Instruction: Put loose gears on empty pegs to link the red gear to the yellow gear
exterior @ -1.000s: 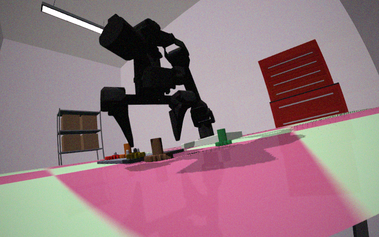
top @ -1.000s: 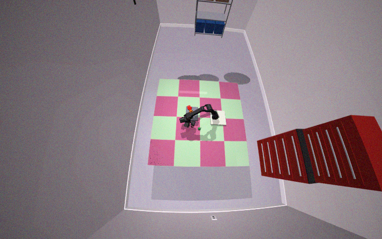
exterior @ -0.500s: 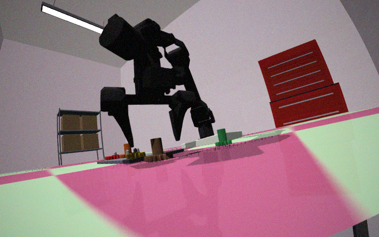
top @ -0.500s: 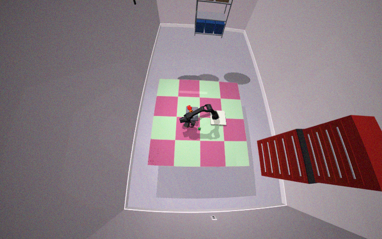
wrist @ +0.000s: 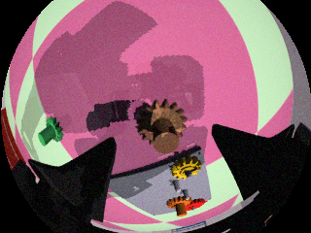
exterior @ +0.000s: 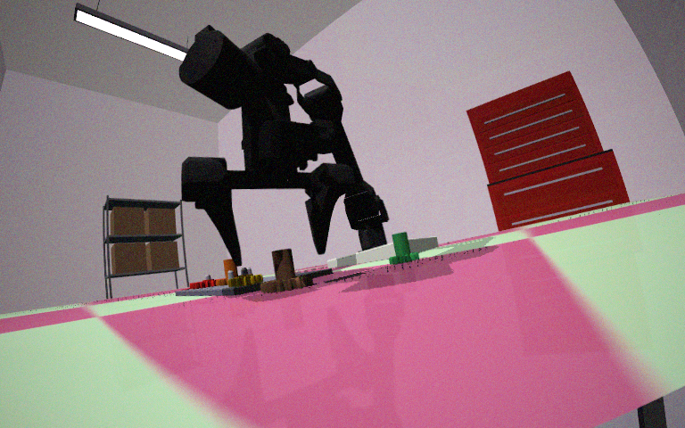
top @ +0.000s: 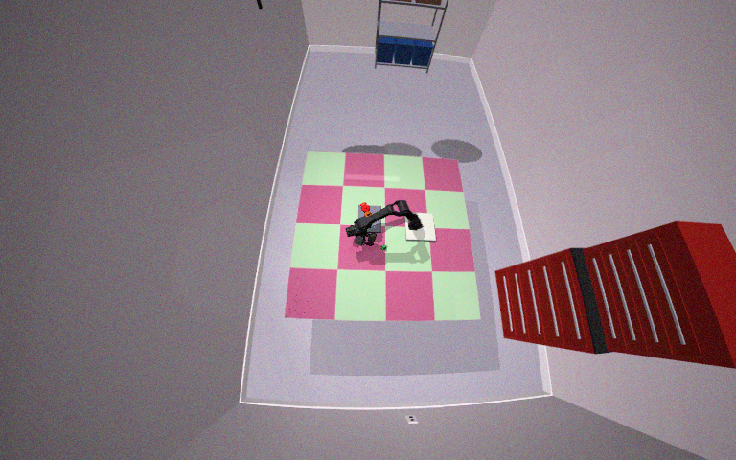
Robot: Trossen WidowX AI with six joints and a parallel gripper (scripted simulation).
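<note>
My gripper [top: 365, 240] [exterior: 279, 258] [wrist: 165, 136] is open and empty, its fingertips above the table on either side of the brown gear in the wrist view. The brown gear [exterior: 284, 266] [wrist: 175, 116] stands on the table beside the grey board [top: 375, 209] [wrist: 146, 194], handle up. A small green gear [top: 383, 247] [exterior: 401, 246] [wrist: 55, 128] stands farther off. On the board are the yellow gear [exterior: 246, 281] [wrist: 187, 168], the red gear [top: 363, 207] [exterior: 202, 284] and an orange gear [top: 367, 214] [exterior: 229, 267] [wrist: 181, 209] beside the red one. Bare pegs [wrist: 176, 184] show between yellow and orange.
A white slab [top: 425, 233] lies under the arm's base. The arm [top: 379, 216] reaches over part of the board in the top view. The red cabinet [top: 624, 292] [exterior: 550, 151] and the shelf rack [top: 403, 37] [exterior: 144, 237] stand away from the table.
</note>
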